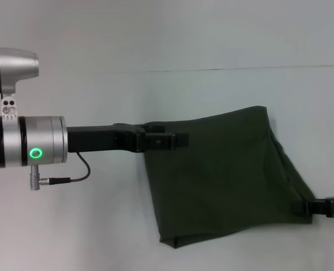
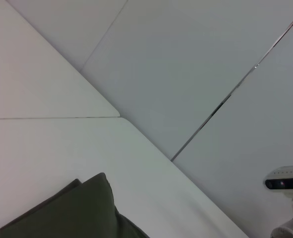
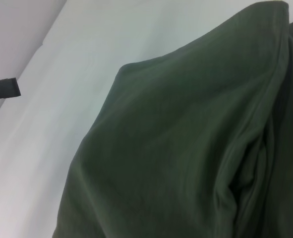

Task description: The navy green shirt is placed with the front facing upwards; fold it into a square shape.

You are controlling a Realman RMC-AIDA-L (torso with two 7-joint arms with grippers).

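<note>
Both end effectors flank my navy green shirt [image 1: 223, 175]: left end effector [image 1: 178, 140] meets its upper-left corner, right end effector [image 1: 305, 208] its lower-right edge. The left is open and empty; I can't tell the right grip. Its long axis runs diagonally between them on the counter [image 1: 99, 226].

Your head camera looks forward and down on the white worktop [image 1: 99, 226], far enough back to take in the whole navy green shirt [image 1: 223, 175] with both arms reaching in from the sides. Your left wrist camera looks low across the worktop toward the wall, catching only a corner of the shirt [image 2: 72, 213]. Your right wrist camera sits very close to the shirt [image 3: 186, 148], which fills most of that view. All three views share the shirt and the worktop.
</note>
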